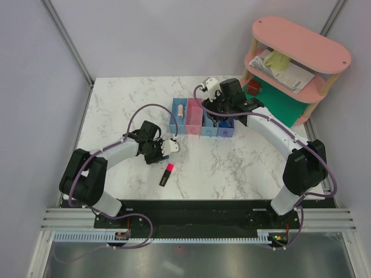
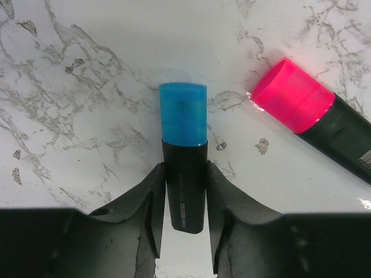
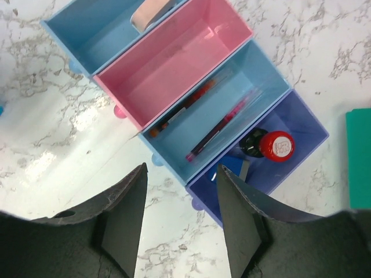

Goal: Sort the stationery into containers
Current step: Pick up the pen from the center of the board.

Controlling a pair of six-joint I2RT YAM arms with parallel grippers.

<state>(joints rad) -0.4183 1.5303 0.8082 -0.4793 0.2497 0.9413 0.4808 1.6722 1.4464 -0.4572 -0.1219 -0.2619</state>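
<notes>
The left tool (image 2: 185, 169) pinches the blue-capped highlighter (image 2: 184, 139) mid-barrel on the near-left worktop (image 2: 87, 87), a sound hold for something light, stiff and probably slick; the right tool (image 3: 181, 169) gapes empty over the bins (image 3: 174, 63).

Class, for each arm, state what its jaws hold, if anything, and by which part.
Left gripper: the blue-capped highlighter, pinched across its black barrel just below the cap. Right gripper: jaws open, holding nothing.
</notes>
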